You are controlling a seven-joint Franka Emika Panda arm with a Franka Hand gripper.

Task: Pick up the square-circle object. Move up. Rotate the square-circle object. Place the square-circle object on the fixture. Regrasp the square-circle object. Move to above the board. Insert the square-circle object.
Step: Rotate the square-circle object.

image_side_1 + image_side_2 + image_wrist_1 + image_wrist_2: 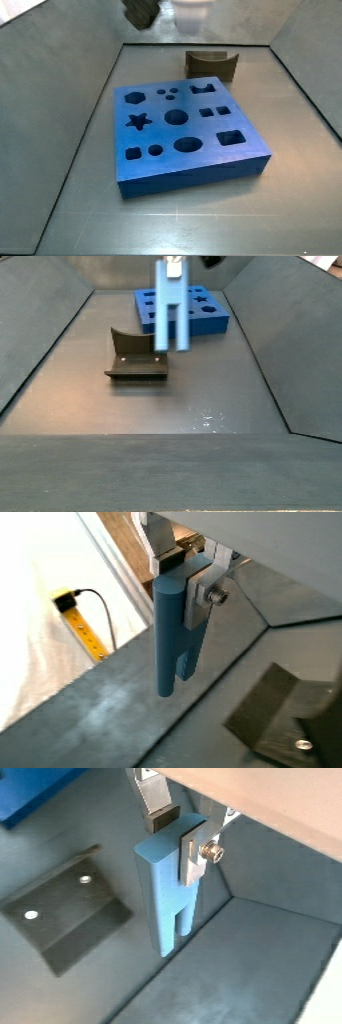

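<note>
The square-circle object (174,632) is a long light-blue peg with two legs joined at the top. It hangs upright in the air, and my gripper (185,577) is shut on its upper end, as both wrist views show (177,836). In a side view the peg (170,306) hangs well above the floor, in front of the fixture (136,356). The dark fixture (211,63) stands beyond the board (187,135), a blue slab with shaped cutouts. Only a blurred part of my gripper (140,12) shows at the upper edge there.
Grey sloping walls (40,346) close in the floor on all sides. A yellow device with a black cable (80,622) lies outside the wall. The fixture's base plate (67,908) lies on the floor below the peg's side.
</note>
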